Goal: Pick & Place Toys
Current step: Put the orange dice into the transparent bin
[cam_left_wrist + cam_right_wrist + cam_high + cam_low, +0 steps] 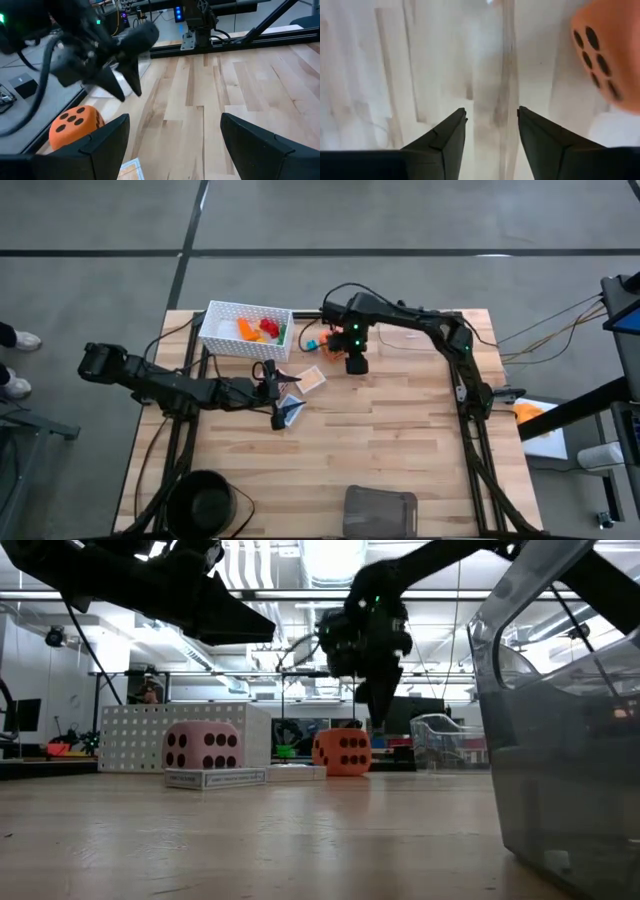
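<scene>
An orange dotted die (335,348) stands on the table right of the white basket (222,340), which holds orange, red and green bricks (262,329). A teal brick (311,343) lies beside the die. A peach card (313,378) and a blue card (291,410) lie flat nearer the middle. In the low view a pink die (203,747) stands behind a card (215,778). My right gripper (358,363) hangs just right of the orange die (605,50), fingers pointing down, open and empty (491,125). My left gripper (172,145) is wide open and empty over the cards (283,402).
A grey tray (380,511) sits at the near edge and shows as a clear wall in the low view (560,740). A black bowl (205,500) is at the near left. Bare wood lies between the cards and the tray.
</scene>
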`<act>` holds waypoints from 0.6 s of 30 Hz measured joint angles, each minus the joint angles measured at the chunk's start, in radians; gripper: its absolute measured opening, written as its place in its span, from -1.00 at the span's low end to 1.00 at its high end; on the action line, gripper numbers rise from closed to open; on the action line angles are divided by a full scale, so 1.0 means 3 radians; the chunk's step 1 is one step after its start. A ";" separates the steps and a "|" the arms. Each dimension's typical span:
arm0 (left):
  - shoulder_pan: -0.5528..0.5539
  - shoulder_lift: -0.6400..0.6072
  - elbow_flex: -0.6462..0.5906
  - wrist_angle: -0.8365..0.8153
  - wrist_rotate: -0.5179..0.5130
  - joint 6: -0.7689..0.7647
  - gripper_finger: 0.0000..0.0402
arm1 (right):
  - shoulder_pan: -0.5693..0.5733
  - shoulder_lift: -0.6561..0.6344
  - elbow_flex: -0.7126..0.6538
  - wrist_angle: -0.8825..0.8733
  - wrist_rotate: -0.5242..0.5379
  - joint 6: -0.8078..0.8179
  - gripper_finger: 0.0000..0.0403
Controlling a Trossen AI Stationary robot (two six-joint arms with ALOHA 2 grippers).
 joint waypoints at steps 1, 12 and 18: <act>0.0000 0.0000 0.0000 0.0001 -0.0001 0.0000 0.56 | 0.0049 -0.0020 -0.0001 -0.0035 0.0012 0.0016 -0.14; -0.0001 0.0000 0.0000 -0.0011 0.0000 -0.0001 0.56 | 0.0706 -0.0258 -0.0013 0.0511 0.1355 -0.0025 -0.16; -0.0003 0.0000 0.0000 -0.0011 0.0000 -0.0009 0.55 | 0.0784 -0.0217 -0.0009 0.0883 0.1632 -0.0082 0.19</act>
